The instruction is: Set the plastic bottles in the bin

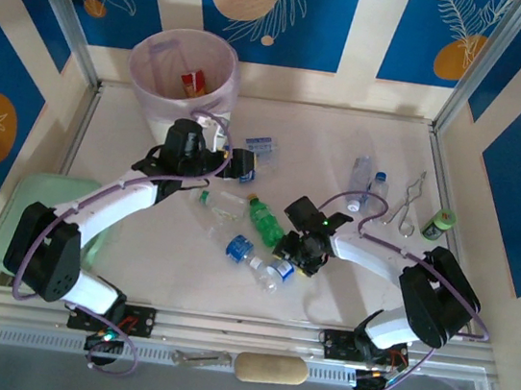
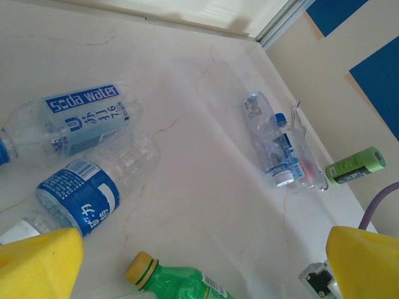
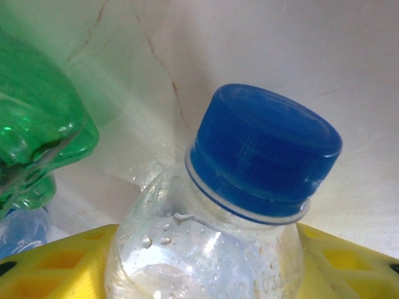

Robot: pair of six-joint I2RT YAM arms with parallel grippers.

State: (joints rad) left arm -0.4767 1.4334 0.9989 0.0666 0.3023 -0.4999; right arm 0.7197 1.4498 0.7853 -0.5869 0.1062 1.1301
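From above I see the bin (image 1: 183, 73) far left, left gripper (image 1: 248, 164) just beside it, right gripper (image 1: 288, 260) mid-table by a green bottle (image 1: 265, 220) — left wrist: yellow fingers (image 2: 37, 261) spread wide, empty — right wrist: pads (image 3: 56, 268) pinching a blue-capped clear bottle (image 3: 249, 187).

a soda water bottle (image 2: 81, 121) lies just beside another blue-labelled bottle (image 2: 93, 190).

- The bin (image 1: 145, 87) stands upper left, a red box (image 1: 193, 82) inside it.
- The tray (image 1: 11, 209) lies at the left edge, below the bin.
- A capped bottle (image 1: 274, 271) lies at centre.
- Two bottles (image 1: 362, 173) lie to its upper right, a cylinder (image 1: 439, 223) farther right.
- The roll (image 1: 271, 369) lies bottom centre.
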